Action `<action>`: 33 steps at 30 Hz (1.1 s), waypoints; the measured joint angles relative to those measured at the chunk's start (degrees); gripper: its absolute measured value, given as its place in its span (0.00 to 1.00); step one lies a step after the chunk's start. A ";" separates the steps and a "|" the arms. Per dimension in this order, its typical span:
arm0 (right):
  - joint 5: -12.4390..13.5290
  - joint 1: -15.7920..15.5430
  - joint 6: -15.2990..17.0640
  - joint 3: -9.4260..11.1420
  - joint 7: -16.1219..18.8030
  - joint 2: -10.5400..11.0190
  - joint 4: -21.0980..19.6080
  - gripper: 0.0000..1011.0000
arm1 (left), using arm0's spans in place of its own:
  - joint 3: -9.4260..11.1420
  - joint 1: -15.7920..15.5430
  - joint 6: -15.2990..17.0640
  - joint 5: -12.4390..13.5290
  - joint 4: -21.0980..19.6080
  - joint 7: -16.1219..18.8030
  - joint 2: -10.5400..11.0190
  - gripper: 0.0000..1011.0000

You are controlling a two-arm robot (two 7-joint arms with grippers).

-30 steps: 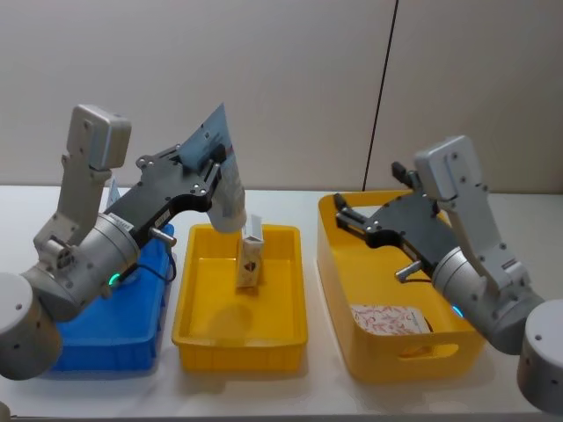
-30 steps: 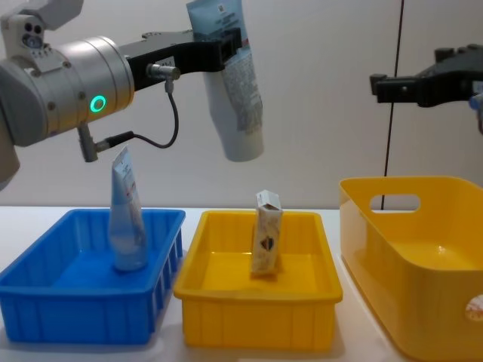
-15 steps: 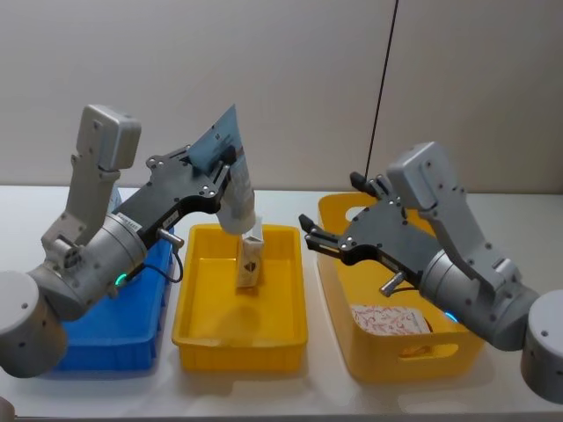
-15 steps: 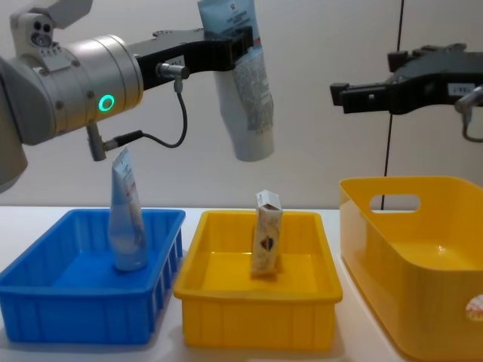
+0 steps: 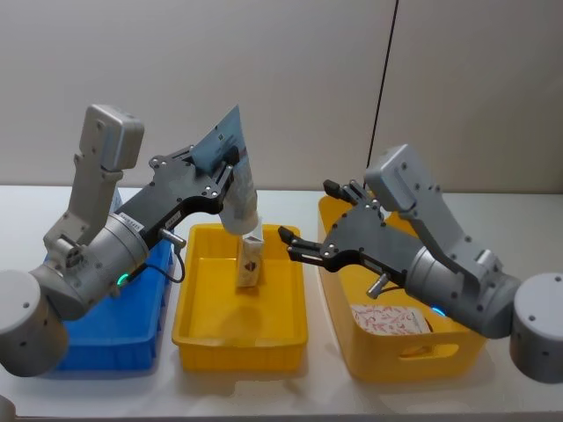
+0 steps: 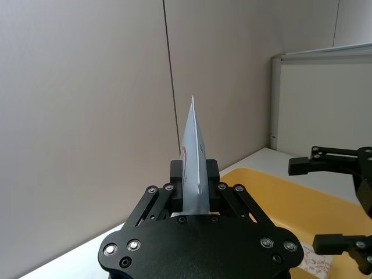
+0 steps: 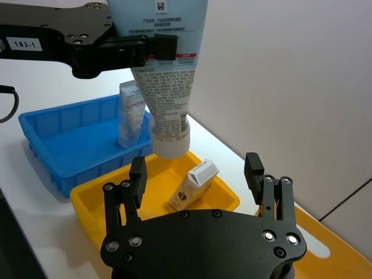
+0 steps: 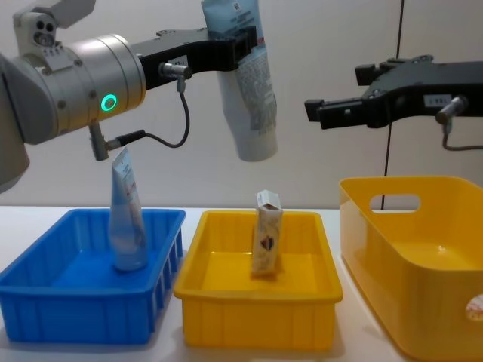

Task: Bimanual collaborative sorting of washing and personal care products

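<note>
Lighting even and fairly bright, diffuse, from above. Soft shadows only: a faint blob on the floor of the yellow tray (image 5: 239,338) in the head view, mild shading under the bins. Small specular glints on the silver arm housing (image 8: 75,83) in the chest view; green LED ring not blown out. Left wrist view is dimmer, the wall greyer. Near gripper bodies in the wrist views slightly soft. No motion blur visible.

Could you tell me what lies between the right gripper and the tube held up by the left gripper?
Nothing: the chest view shows bare air and wall between the open right gripper and the tube clamped by the left gripper.
</note>
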 joint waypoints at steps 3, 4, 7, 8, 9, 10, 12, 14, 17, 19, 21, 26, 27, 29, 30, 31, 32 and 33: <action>0.04 0.71 -0.50 -0.41 0.42 0.00 0.99 0.99 | 0.03 -0.01 -0.01 -0.02 0.02 -0.02 0.01 0.20; 0.07 1.26 -0.91 -0.76 0.71 -0.04 1.84 0.99 | 0.04 -0.02 -0.01 -0.02 0.02 -0.03 0.02 0.20; 0.14 2.22 -1.76 -1.32 1.24 -0.20 3.24 0.99 | 0.07 -0.03 -0.01 -0.04 0.03 -0.04 0.03 0.20; 0.15 2.55 -2.01 -1.51 1.36 -0.25 3.77 0.99 | 0.07 -0.03 -0.01 -0.05 0.03 -0.05 0.03 0.20; 0.17 3.06 -2.52 -1.79 1.60 -0.37 4.58 0.99 | 0.08 -0.04 -0.01 -0.06 0.03 -0.06 0.04 0.20; 0.19 3.32 -2.90 -1.93 1.76 -0.44 4.94 0.99 | 0.09 -0.04 -0.01 -0.06 0.02 -0.06 0.05 0.20; 0.23 4.23 -3.71 -2.38 2.13 -0.73 6.37 0.99 | 0.10 -0.05 -0.01 -0.06 0.03 -0.07 0.05 0.20; 0.25 4.80 -4.37 -2.66 2.38 -0.91 7.20 0.99 | 0.11 -0.06 -0.01 -0.07 0.02 -0.08 0.06 0.20; 0.31 6.03 -5.56 -3.34 2.77 -1.37 9.12 0.99 | 0.13 -0.08 -0.01 -0.07 0.03 -0.09 0.08 0.20; 0.32 6.92 -6.43 -3.77 2.99 -1.72 10.42 0.99 | 0.16 -0.09 -0.01 -0.07 0.03 -0.10 0.08 0.20; 0.33 7.48 -7.10 -4.06 3.17 -1.98 11.33 0.99 | 0.16 -0.09 -0.01 -0.07 0.03 -0.10 0.08 0.20; 0.32 9.59 -8.95 -5.05 3.54 -2.98 14.53 0.99 | 0.17 -0.10 -0.01 -0.07 0.03 -0.10 0.08 0.20; 0.31 9.89 -9.20 -5.19 3.60 -3.13 15.06 0.99 | 0.17 -0.10 -0.01 -0.07 0.03 -0.10 0.08 0.20; 0.28 10.82 -9.90 -5.67 3.76 -3.61 16.55 0.99 | 0.16 -0.10 -0.01 -0.07 0.03 -0.10 0.08 0.20; 0.27 11.10 -10.17 -5.79 3.80 -3.75 17.00 0.99 | 0.17 -0.10 -0.01 -0.06 0.03 -0.10 0.08 0.20; 0.26 11.44 -10.37 -5.97 3.83 -3.94 17.62 0.99 | 0.16 -0.10 -0.01 -0.06 0.02 -0.10 0.08 0.20; 0.26 11.61 -10.57 -6.06 3.87 -4.03 17.91 0.99 | 0.16 -0.10 0.00 -0.06 0.02 -0.10 0.08 0.20; 0.25 11.87 -10.76 -6.18 3.90 -4.17 18.35 0.99 | 0.16 -0.10 0.00 -0.06 0.02 -0.09 0.08 0.20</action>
